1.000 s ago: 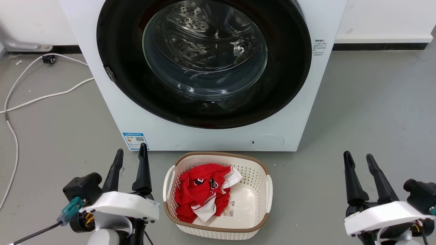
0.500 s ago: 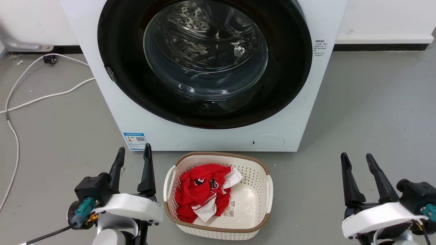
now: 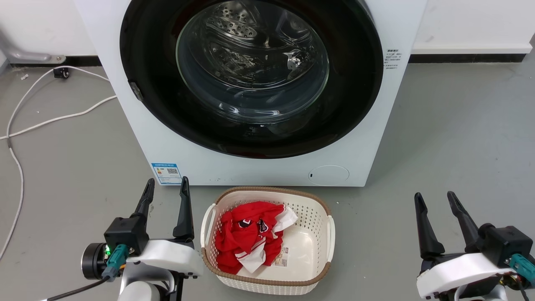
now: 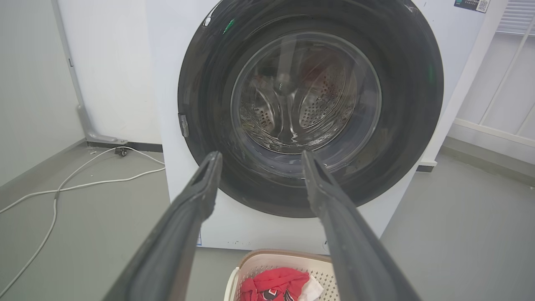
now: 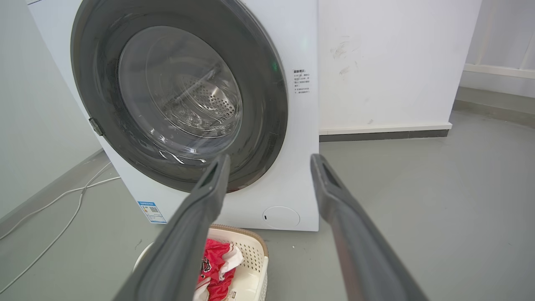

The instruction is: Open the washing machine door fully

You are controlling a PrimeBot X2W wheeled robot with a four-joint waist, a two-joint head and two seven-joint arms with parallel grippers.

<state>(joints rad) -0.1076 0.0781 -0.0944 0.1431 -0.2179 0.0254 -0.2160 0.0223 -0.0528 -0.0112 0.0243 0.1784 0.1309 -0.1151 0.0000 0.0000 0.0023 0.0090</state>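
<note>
While door (image 3: pixel 355 83) seems shut, left tool (image 3: pixel 167 180), right tool (image 3: pixel 434 194) gape empty.

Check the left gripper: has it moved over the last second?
Yes. In the head view the left gripper has shifted right, toward the laundry basket, which stayed put. The gap to the basket's near handle is smaller, and the jaws are open.
</note>
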